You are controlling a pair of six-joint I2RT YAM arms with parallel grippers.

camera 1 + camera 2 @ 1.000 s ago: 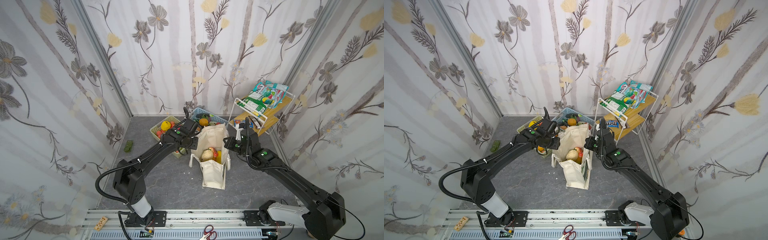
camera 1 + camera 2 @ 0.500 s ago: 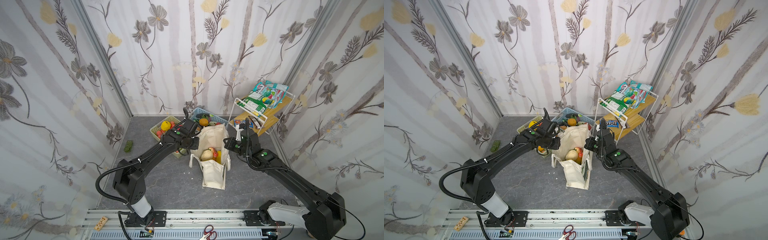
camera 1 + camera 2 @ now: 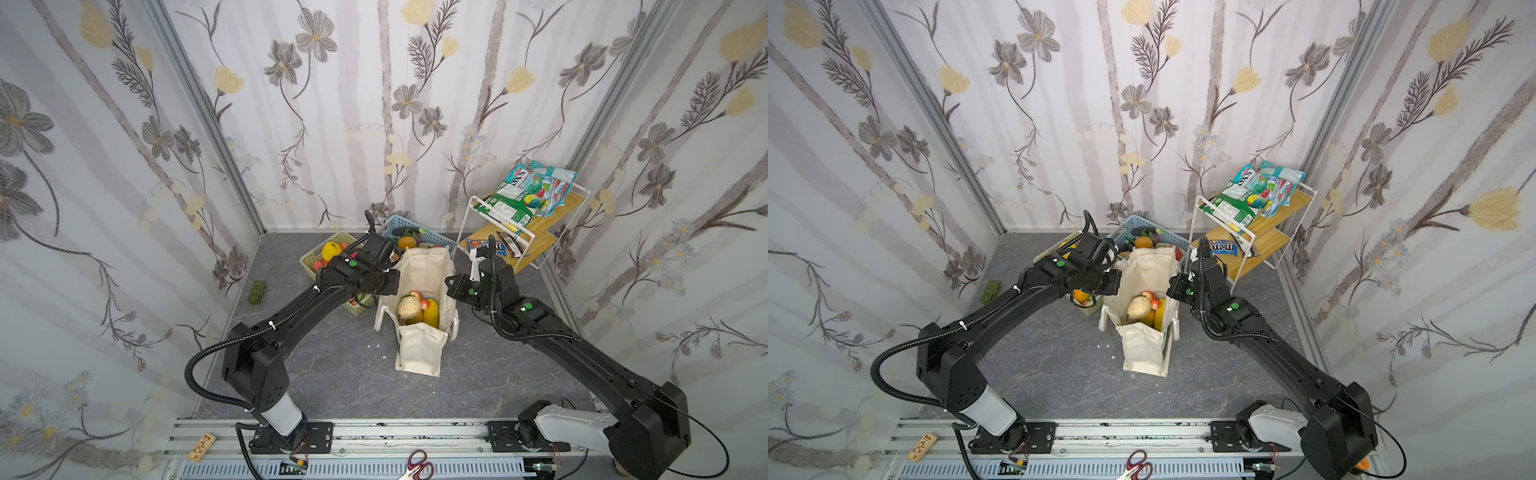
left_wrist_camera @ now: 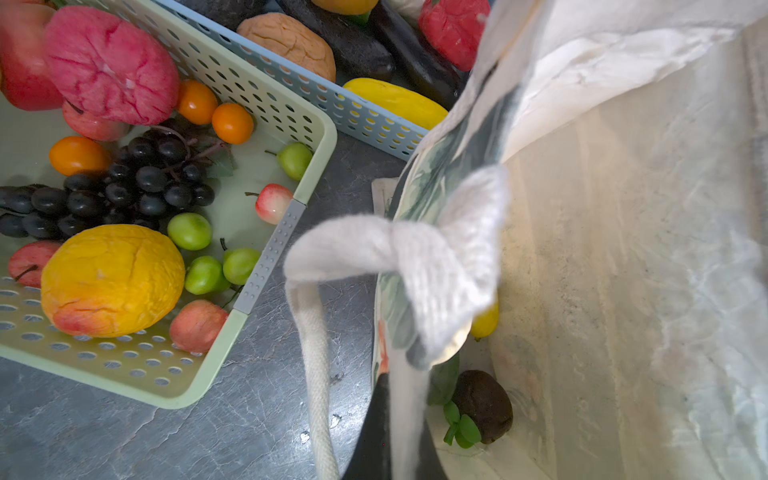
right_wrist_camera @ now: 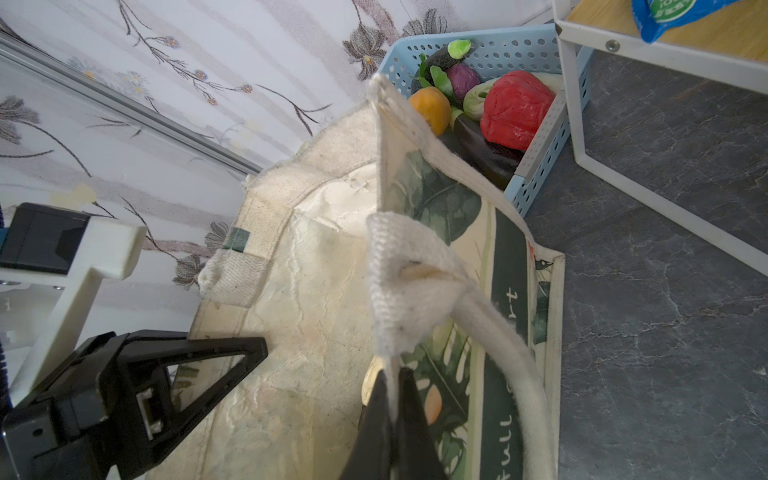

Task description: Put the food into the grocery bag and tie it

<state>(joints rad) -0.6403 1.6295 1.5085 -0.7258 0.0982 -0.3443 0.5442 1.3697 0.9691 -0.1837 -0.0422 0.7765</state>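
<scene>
The cream grocery bag (image 3: 419, 353) (image 3: 1142, 349) stands open on the grey floor between both arms. Inside lies food: a beige cauliflower (image 3: 408, 307), a yellow mango (image 3: 432, 313) and a red apple (image 3: 424, 304). My left gripper (image 3: 390, 276) (image 4: 405, 399) is shut on the bag's left rim beside a white rope handle (image 4: 316, 374). At the right rim my right gripper (image 3: 449, 286) (image 5: 392, 399) is shut on the leaf-printed cloth under the other rope handle (image 5: 511, 345). A dark brown piece with green leaves (image 4: 482, 405) rests deep in the bag.
A pastel green basket (image 3: 309, 262) (image 4: 270, 249) of toy fruit and a blue basket (image 3: 436, 237) (image 4: 332, 104) stand just behind and left of the bag. A white wire shelf rack (image 3: 519, 249) with snack packets is at back right. Scissors (image 3: 417, 467) lie on the front rail.
My left gripper has closed its jaws on the bag's left rim. The right gripper has kept its hold on the right rim, and the bag's front end has shifted a little to the left.
</scene>
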